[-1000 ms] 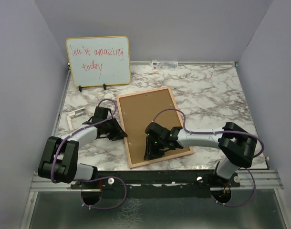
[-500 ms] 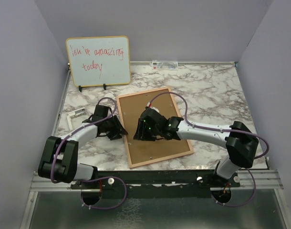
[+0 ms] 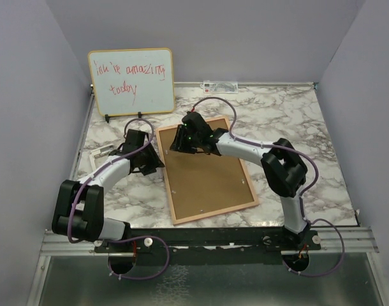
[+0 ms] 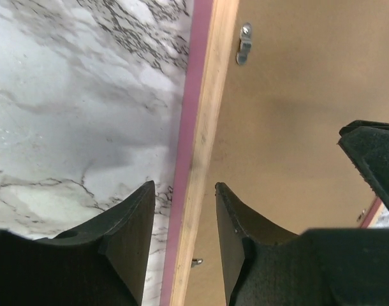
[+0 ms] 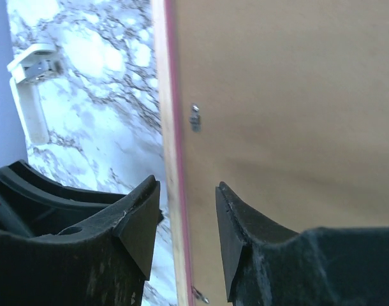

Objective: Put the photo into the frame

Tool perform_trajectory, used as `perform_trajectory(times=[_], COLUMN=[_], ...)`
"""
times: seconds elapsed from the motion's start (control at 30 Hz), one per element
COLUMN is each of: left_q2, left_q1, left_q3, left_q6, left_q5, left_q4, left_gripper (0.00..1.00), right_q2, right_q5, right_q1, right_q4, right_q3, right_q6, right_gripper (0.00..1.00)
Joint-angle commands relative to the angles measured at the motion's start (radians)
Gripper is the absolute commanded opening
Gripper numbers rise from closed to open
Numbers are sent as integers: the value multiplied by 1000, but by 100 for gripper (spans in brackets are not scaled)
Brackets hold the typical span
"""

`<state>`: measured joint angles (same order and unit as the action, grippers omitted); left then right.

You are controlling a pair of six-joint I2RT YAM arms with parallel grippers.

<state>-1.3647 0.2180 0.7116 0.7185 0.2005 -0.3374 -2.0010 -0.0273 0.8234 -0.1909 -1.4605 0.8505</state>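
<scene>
Our left hand [image 4: 184, 191] and right hand [image 5: 187, 191], both released, straddle the left edge of the frame [image 3: 207, 178], lying face-down on the table [image 3: 290, 127]. Next, we judge, the right must turn a metal clip at that edge while the left steadies the frame. The photo is out of sight.

The frame [image 4: 204, 127] had a border of pale wood with a visible grain, its outer face finished in smooth pink. Its backing board [image 3: 204, 169] was brown and matt, like pressed fibreboard, and carried small shiny metal clips [image 4: 244, 44]. The table [image 3: 290, 121] had a smooth marble-patterned top with a faint sheen. The left gripper [image 4: 183, 191] and right gripper [image 5: 187, 191] had fingers of black matt plastic, finely grainy. The whiteboard [image 3: 131, 80] looked smooth and glossy, and the 2 arms' purple cables [image 3: 215, 100] looked like smooth plastic.
</scene>
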Motion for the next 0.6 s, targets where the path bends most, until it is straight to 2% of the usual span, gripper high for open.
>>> perform_trajectory(times=[0.0, 0.2, 0.33, 0.57], left_q2=[-63, -104, -122, -120], left_q1=[-4, -5, -5, -6], left_q3=[36, 29, 10, -27], left_q6=[-1, -33, -32, -15], left_q5=[-102, -65, -52, -65], left_q4=[14, 70, 87, 110], left_gripper=[42, 40, 32, 26], right_q2=[-104, -212, -288, -361], right_q5=[-67, -97, -87, -110], right_q1=[6, 1, -8, -9], right_q4=[29, 59, 20, -64], right_q3=[-118, -208, -279, -358], right_q6=[-86, -112, -104, -97], right_gripper=[44, 41, 37, 35])
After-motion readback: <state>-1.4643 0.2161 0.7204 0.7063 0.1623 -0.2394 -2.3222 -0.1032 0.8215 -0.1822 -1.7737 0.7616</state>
